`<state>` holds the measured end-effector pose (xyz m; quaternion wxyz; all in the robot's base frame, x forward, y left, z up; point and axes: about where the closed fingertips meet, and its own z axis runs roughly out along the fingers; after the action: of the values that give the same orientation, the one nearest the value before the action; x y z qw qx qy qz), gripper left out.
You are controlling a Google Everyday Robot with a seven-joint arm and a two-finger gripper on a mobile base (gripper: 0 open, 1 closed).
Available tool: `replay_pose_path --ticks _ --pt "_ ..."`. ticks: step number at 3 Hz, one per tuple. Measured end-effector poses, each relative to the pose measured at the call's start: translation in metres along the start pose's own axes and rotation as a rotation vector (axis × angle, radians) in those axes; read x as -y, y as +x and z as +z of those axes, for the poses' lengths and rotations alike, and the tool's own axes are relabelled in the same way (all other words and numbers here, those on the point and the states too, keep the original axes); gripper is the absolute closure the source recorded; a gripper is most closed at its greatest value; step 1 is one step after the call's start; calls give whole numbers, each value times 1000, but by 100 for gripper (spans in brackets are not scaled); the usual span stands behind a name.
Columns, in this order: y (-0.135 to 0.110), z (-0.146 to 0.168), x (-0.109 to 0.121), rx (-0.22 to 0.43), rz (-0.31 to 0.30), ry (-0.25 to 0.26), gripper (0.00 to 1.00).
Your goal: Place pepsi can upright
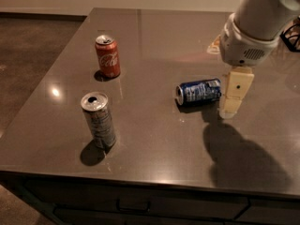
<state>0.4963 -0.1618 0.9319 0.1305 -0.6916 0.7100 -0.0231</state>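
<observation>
The pepsi can (199,92) is dark blue with white patches and lies on its side near the middle of the grey table (154,139), its silver top facing left. My gripper (231,109) hangs from the white arm at the upper right. It is just to the right of the can's base end, well above the tabletop. It holds nothing that I can see, and I cannot tell whether it touches the can.
A red Coca-Cola can (108,56) stands upright at the back left. A taller slim silver-grey can (98,120) stands upright at the front left. The table's front edge runs along the bottom, with drawers below. The floor lies to the left.
</observation>
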Motion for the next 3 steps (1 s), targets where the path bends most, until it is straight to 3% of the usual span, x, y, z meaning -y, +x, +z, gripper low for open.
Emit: replay_pose_path --ticks 1,3 --pt "-16 35 16 -17 -118 -55 0" --pt "-25 73 19 -61 -215 -123 0"
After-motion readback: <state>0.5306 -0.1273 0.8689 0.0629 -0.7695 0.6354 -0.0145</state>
